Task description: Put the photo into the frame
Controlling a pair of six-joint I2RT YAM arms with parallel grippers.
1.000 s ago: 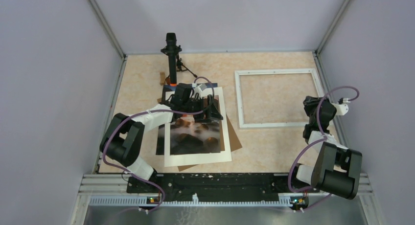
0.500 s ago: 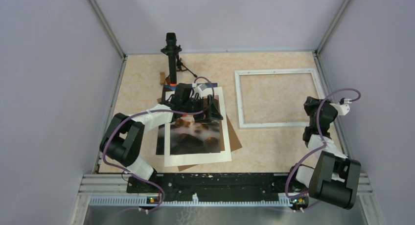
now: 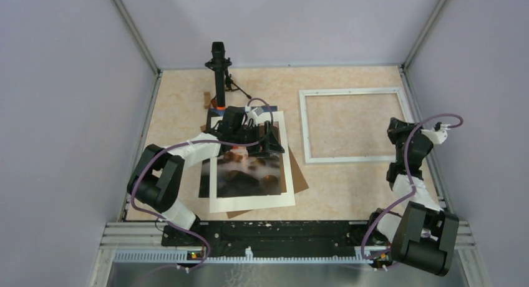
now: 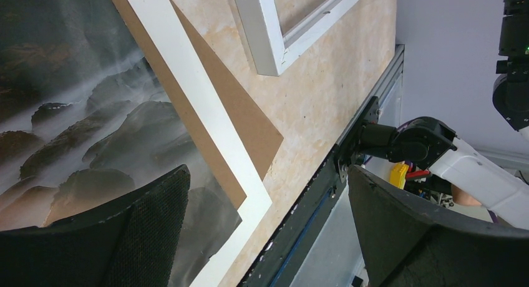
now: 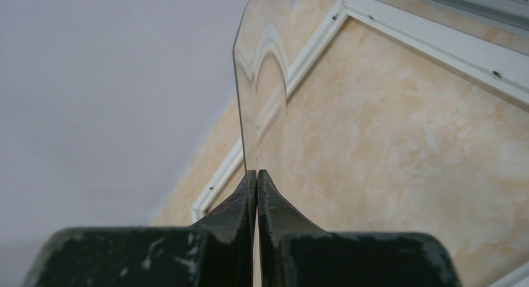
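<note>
Left pincer [image 4: 267,175] hangs apart over the photo [image 4: 75,131]; seize its edge squarely (your right pincer [image 5: 256,178] clamps a clear pane [image 5: 259,112]).

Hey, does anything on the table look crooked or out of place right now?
The brown cardboard sheet lies askew under the photo, with one corner sticking out toward the frame. Also unusual: the right tool is shut on the edge of a thin clear pane.
</note>
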